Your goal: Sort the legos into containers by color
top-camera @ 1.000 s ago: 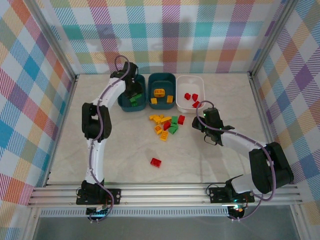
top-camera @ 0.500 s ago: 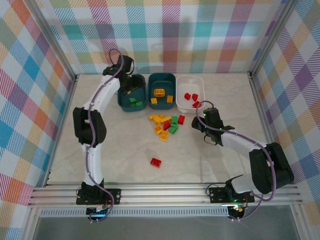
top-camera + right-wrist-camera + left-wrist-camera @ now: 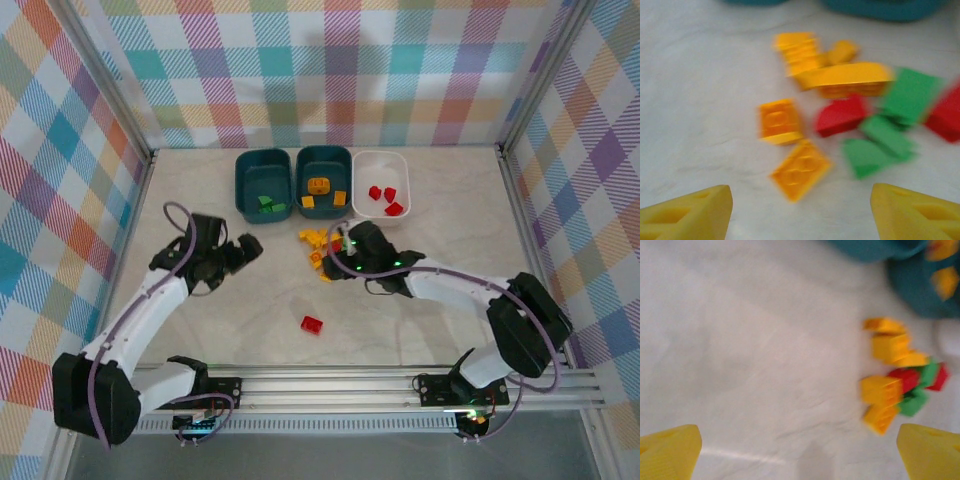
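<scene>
In the left wrist view, the left gripper [image 3: 242, 252] has its yellow fingertips [image 3: 669, 452] spread wide at the bottom corners of the frame, with only bare tabletop between them. From above it sits left of centre, well apart from the loose bricks. The right gripper [image 3: 338, 246] is only partly open and holds nothing. Its fingertips [image 3: 689, 212] frame the lower edge of the right wrist view just below the pile of legos [image 3: 840, 112], a blurred cluster of yellow-orange, red and green bricks. Seen from above, this gripper is at the right edge of that pile, near the centre of the pale marbled table [image 3: 250, 310]. A single red brick [image 3: 312, 324] lies apart, lower in the frame. Along the upper middle stand three containers side by side: a left teal tub [image 3: 246, 180] with green bricks, a middle teal tub [image 3: 324, 160] with yellow-orange ones, and a white tub [image 3: 381, 160] with red ones.
</scene>
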Controlling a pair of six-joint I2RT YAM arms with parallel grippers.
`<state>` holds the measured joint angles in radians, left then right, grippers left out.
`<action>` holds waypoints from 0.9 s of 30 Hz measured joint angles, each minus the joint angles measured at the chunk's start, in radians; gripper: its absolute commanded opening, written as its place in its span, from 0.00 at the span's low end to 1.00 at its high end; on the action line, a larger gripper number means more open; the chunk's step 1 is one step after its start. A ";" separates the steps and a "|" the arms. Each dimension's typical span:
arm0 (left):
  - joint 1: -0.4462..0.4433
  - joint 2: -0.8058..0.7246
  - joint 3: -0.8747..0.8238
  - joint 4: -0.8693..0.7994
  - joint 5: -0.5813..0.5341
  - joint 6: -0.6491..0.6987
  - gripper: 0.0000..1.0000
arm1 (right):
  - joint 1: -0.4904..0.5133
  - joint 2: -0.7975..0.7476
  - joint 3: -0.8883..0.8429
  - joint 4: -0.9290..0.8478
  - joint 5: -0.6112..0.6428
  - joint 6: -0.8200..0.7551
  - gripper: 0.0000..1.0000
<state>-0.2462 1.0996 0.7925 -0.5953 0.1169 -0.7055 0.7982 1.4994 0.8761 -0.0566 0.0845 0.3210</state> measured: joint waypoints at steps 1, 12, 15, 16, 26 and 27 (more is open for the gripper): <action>0.000 -0.009 -0.034 -0.005 0.004 -0.010 1.00 | 0.030 0.022 0.027 -0.017 -0.028 -0.024 0.74; 0.000 -0.111 -0.159 0.026 0.025 -0.035 1.00 | 0.302 0.229 0.121 -0.251 -0.143 -0.146 0.76; 0.000 -0.108 -0.156 0.026 0.032 -0.029 1.00 | 0.341 0.266 0.141 -0.290 -0.120 -0.146 0.75; 0.000 -0.106 -0.155 0.026 0.035 -0.026 1.00 | 0.350 0.274 0.152 -0.301 -0.101 -0.146 0.73; 0.000 -0.107 -0.155 0.027 0.051 -0.023 1.00 | 0.393 0.308 0.194 -0.344 0.131 -0.119 0.32; 0.000 -0.107 -0.155 0.027 0.052 -0.023 1.00 | 0.393 0.308 0.194 -0.344 0.153 -0.119 0.31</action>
<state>-0.2462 0.9928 0.6376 -0.5682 0.1688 -0.7284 1.1915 1.8072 1.0698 -0.4004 0.2375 0.2016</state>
